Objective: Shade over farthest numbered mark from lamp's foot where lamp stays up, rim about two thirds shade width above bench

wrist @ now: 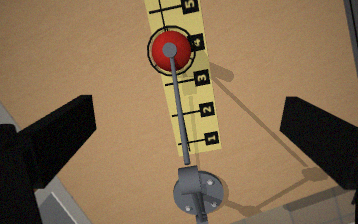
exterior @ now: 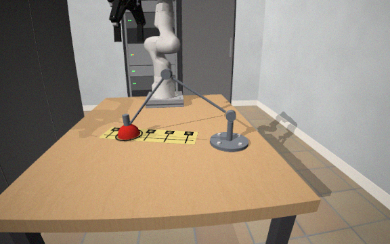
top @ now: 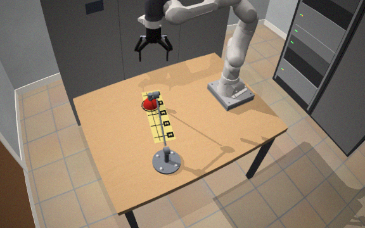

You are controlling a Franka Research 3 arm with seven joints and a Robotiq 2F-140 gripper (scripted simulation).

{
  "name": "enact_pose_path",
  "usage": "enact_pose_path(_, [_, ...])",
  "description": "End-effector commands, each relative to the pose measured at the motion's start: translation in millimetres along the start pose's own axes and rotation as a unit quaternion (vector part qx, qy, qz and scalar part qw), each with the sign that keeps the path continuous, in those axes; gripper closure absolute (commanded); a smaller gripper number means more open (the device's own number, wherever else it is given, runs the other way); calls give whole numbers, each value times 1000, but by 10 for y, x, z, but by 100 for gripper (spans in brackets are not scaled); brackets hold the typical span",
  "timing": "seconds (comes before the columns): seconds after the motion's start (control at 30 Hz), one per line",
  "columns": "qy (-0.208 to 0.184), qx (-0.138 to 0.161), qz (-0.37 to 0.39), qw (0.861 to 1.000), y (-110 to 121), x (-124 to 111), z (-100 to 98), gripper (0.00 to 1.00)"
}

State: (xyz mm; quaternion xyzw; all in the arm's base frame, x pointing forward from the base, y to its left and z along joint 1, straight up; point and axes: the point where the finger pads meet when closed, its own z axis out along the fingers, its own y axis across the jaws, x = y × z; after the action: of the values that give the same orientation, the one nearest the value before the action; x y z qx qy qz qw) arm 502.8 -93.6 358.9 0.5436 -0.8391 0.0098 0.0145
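Note:
The lamp's red shade [top: 149, 104] sits low on the yellow numbered strip [top: 158, 117], with its rim resting on the bench at mark 4 [wrist: 197, 42]. It shows in the side view [exterior: 128, 131] and in the wrist view [wrist: 169, 48]. The lamp's grey foot [top: 166, 161] stands at the strip's near end, by mark 1. Two thin arms rise from the foot to a raised elbow joint [exterior: 166, 74] and come down to the shade. My gripper [top: 153, 50] is open and empty, high above the table beyond the shade.
The robot's base [top: 230, 94] is bolted at the table's far right. Dark cabinets stand behind the table, and a server rack [top: 315, 50] is at the right. The table edges are near the lamp's foot.

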Motion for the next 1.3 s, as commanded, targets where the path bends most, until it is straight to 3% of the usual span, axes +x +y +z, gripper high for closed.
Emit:
enact_pose_path(0.0, [-2,1,-16,1000,-7,138,-6,0])
enact_pose_path(0.67, [0,0,5,1000,-217,196,24,0])
enact_pose_path(1.17, [-124,-12,-48,991,-190,182,36,0])
enact_pose_path(1.27, [-131,-12,-48,990,-191,186,36,0])
